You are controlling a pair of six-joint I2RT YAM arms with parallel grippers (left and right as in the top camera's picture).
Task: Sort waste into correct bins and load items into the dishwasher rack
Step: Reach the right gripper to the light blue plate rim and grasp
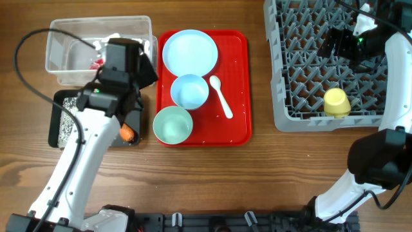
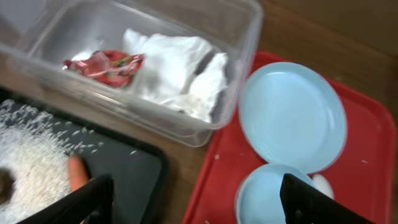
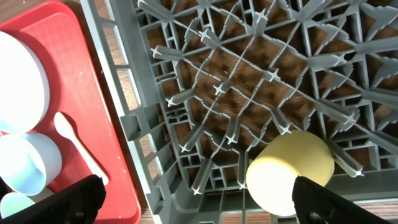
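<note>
The left tool point(image 2: 199, 208) is wide open and holds nothing; its two dark fingertips show only at the lower edge of the left wrist view, touching nothing. It hangs above the place where the clear tub point(image 1: 96, 20), the black tray point(image 2: 127, 171) and the red tray point(image 1: 238, 96) meet. In the tub lie the crumpled napkin point(image 2: 180, 74) and, just beside it, the red-and-white wrapper point(image 2: 102, 64). The black tray holds a scatter of white crumbs point(image 2: 31, 149), the carrot piece point(image 2: 76, 171) near its right side, and a brown lump point(image 2: 5, 185) cut off by the picture's left edge.

The right tool point(image 3: 199, 208) is also spread wide and empty, above the grey rack point(image 1: 277, 96). The yellow cup point(image 3: 290, 171) rests among the pegs near the rack's front edge, below the tool and clear of both fingertips.

On the red tray, between the bins and the rack, stand the blue plate point(image 1: 190, 51) at the back, the blue bowl point(image 1: 189, 91) in the middle and the green bowl point(image 1: 172, 124) at the front, each close to the next. The white spoon point(image 1: 221, 95) lies just right of the blue bowl. The left arm covers part of the black tray from overhead. All of it stands on the wooden bench point(image 1: 257, 180).
</note>
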